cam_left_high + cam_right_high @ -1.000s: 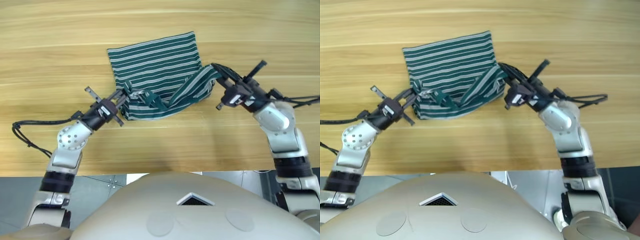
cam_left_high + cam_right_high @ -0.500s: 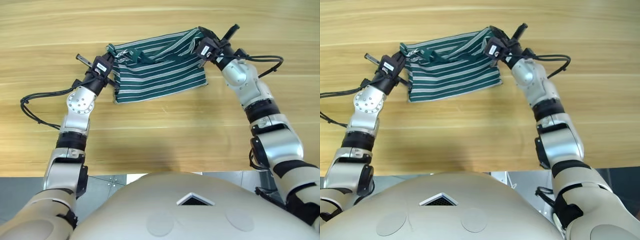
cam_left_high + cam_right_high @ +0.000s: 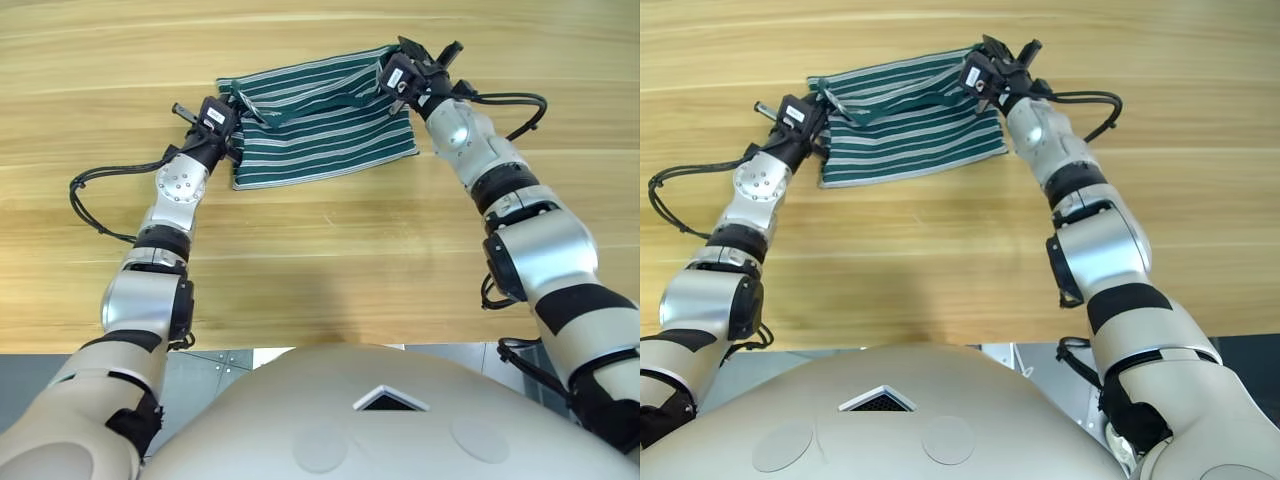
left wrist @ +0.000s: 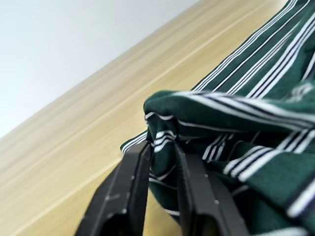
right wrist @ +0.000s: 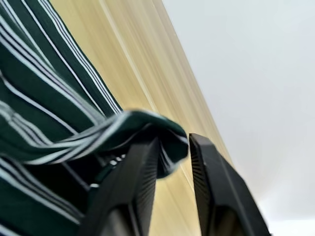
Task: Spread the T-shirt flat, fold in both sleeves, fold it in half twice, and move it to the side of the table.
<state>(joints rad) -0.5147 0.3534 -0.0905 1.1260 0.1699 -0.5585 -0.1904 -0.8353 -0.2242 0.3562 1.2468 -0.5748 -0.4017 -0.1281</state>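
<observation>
The green T-shirt with white stripes lies folded on the far part of the wooden table. Its upper layer is doubled over toward the far edge and held slightly raised at both far corners. My left gripper is shut on the shirt's far left corner, and the pinched striped cloth sits between the fingers. My right gripper is shut on the far right corner, with a bunched fold of cloth between its fingers. Both arms are stretched far forward.
Black cables loop off both wrists: one lies on the table to the left, the other arcs to the right. Bare wood surrounds the shirt on every side, with wide room on the near half of the table.
Both grippers carried the shirt's near edge up and away over the rest of it, folding it in half toward the far edge. In the last half second they moved slightly farther and the fold settled lower.
</observation>
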